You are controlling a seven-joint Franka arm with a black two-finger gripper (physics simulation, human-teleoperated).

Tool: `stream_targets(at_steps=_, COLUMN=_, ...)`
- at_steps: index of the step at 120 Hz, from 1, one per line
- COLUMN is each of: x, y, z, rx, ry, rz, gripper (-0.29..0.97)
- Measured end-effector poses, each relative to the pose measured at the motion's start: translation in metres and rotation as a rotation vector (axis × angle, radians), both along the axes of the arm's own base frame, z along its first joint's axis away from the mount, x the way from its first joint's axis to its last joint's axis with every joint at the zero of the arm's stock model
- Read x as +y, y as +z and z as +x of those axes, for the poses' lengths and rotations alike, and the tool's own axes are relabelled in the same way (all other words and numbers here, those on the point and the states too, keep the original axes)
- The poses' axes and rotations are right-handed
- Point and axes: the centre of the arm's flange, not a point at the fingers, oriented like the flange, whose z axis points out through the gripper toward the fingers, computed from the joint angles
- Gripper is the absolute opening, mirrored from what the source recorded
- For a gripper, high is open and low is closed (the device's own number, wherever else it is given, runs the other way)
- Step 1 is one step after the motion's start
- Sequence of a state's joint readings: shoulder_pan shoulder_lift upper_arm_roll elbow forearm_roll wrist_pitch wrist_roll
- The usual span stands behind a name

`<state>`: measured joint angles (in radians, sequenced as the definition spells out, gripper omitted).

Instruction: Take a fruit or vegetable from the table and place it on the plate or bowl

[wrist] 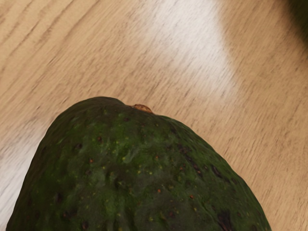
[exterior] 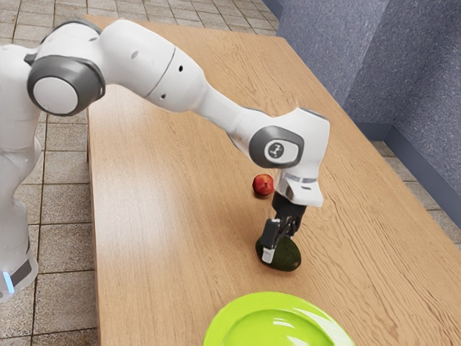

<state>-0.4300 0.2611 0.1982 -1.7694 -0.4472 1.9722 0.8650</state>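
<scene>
A tiled floor (exterior: 61,238) borders blue, seemingly carpeted walls (exterior: 389,50).

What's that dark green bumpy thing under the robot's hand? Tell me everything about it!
It's an avocado: dark green, pebbly skin with tiny speckles and a small brown stem nub at one end. It lies on its side on the wooden table, with the gripper down over it, between the red fruit and green plate.

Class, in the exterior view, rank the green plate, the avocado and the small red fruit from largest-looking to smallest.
1. green plate, nearest the camera and partly cut off.
2. avocado.
3. red fruit, farther back, which may exaggerate its smallness.
</scene>
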Motion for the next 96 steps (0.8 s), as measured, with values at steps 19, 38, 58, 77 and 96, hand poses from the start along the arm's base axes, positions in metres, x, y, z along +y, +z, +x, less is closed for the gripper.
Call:
stream_targets(at_steps=19, x=-0.001, y=-0.003, z=0.001, rx=0.004, ry=0.006, rz=-0.017, gripper=0.68)
stream_targets(at_steps=38, x=-0.001, y=-0.006, z=0.003, rx=0.017, ry=0.033, rz=-0.062, gripper=0.56)
stream_targets(at_steps=58, x=0.0, y=0.011, z=0.003, rx=-0.005, ry=0.074, rz=-0.125, gripper=0.47)
stream_targets(at_steps=77, x=-0.052, y=0.067, z=-0.025, rx=-0.082, ry=0.0, rz=-0.178, gripper=0.41)
stream_targets(at_steps=96, x=-0.147, y=0.08, z=-0.073, rx=-0.09, ry=-0.125, rz=-0.203, gripper=0.44)
